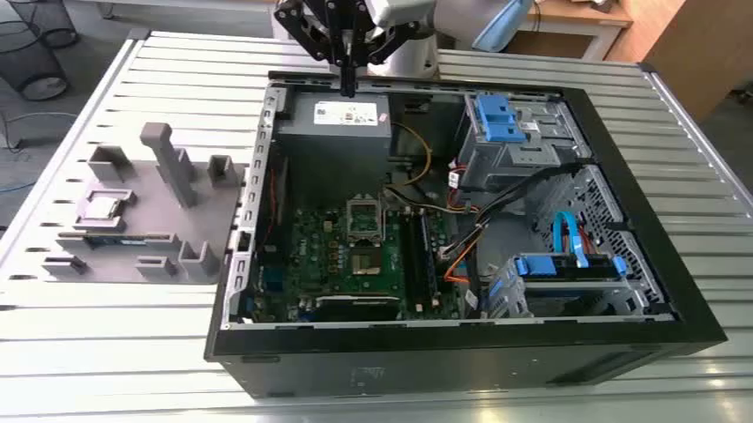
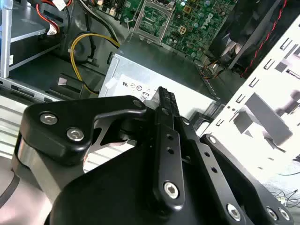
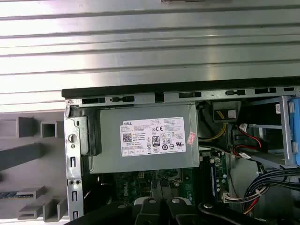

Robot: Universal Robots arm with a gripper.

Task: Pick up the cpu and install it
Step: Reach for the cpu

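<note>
Hovering over power supply (image 1: pixel 341 119), tool (image 1: pixel 348 86) looks pinched together, empty; cpu (image 1: pixel 104 207) lies nearer, toward exterior view's left.

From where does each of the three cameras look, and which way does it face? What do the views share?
Exterior view: off the arm, high up, looking down slantwise at the open computer case; the gripper hangs over the power supply.
Second wrist view: on the arm behind the gripper, looking along its fingers to the power supply and the green board.
First wrist view: on the arm, looking straight down on the power supply; black gripper links show.
Shared: all three show the power supply.
</note>
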